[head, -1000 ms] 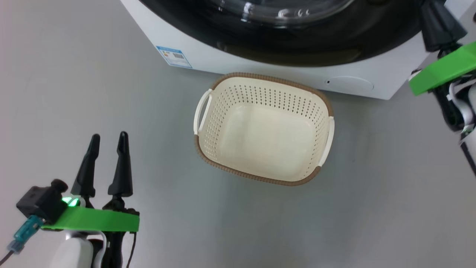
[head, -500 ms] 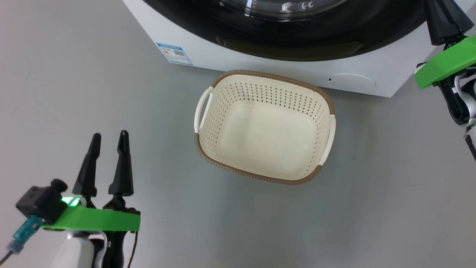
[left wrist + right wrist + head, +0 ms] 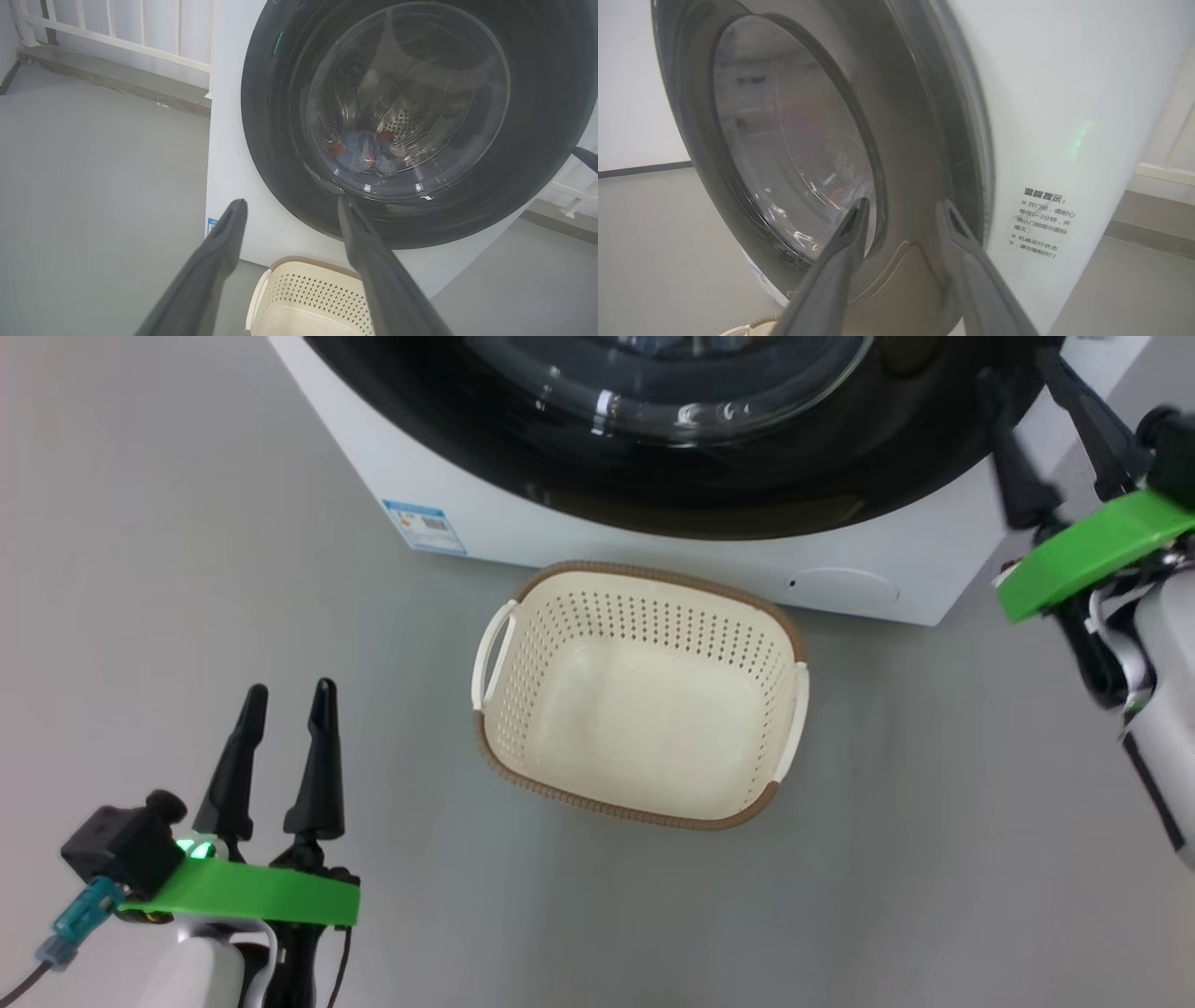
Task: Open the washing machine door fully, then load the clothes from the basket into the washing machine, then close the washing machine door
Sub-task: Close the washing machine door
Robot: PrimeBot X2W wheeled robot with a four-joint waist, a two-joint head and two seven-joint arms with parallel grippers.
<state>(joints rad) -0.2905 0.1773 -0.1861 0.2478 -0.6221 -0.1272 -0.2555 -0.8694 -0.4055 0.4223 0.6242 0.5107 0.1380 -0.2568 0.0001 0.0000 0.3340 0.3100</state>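
1. The door (image 3: pixel 709 509) is round, with a wide glossy black rim and a bulging clear glass bowl that catches bright glints. In the left wrist view it (image 3: pixel 266 116) lies flat against the machine's front, closed.
2. The machine (image 3: pixel 523 523) is a smooth white box standing on a grey floor (image 3: pixel 934 849).
3. The clothes (image 3: pixel 364 154) lie low inside the drum, seen through the glass as a crumpled blue heap with orange-brown spots. Behind them is perforated steel.
4. The basket (image 3: pixel 597 616) sits on the floor just in front of the machine, below the door. It is cream plastic, a rounded rectangle with rows of small holes, a brown ribbed rim band and pale side handles. It is empty.
5. A small blue label (image 3: pixel 425 525) is stuck low on the front near the left corner; its print is too small to read.
6. On the machine's front is a block of black Chinese writing (image 3: pixel 1041 226) headed 温馨提示; the smaller lines are blurred.
7. The left gripper (image 3: pixel 290 689) hangs over the floor, left of the basket, fingers spread and grasping nothing.
8. The right gripper (image 3: pixel 1018 369) is at the door's right edge. Its fingers (image 3: pixel 840 261) are parted before the black rim with nothing between them.
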